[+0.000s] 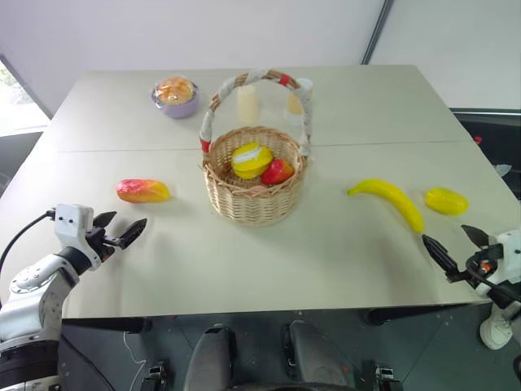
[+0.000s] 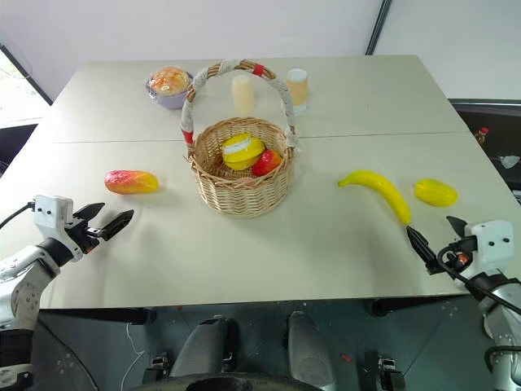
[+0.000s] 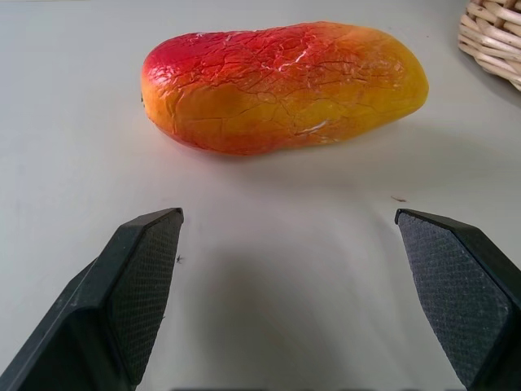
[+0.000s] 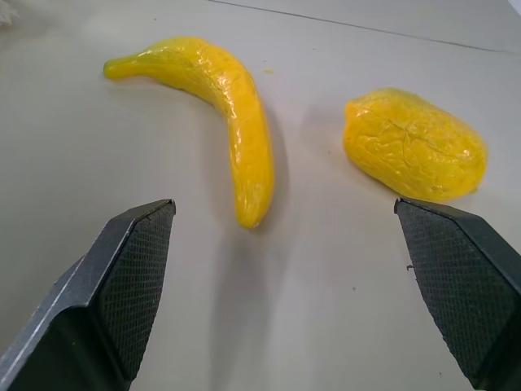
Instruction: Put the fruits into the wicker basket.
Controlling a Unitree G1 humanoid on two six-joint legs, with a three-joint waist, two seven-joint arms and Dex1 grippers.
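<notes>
Left gripper (image 1: 120, 230) hung wide open, empty, mango (image 1: 142, 191) lying just ahead on the table (image 1: 326, 252). Right gripper (image 1: 456, 246) gaped too, banana (image 1: 391, 201) and lemon (image 1: 446, 200) near its fingertips. Wicker basket (image 1: 252, 195) sat centre, contents partly hidden.

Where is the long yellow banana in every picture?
Left eye view: long yellow plastic banana lies right of the round tan wicker basket.
Right eye view: banana, again right of the basket.
Left wrist view: not there.
Right wrist view: banana beside the small yellow oval lemon-like fruit, the shared landmark.
</notes>
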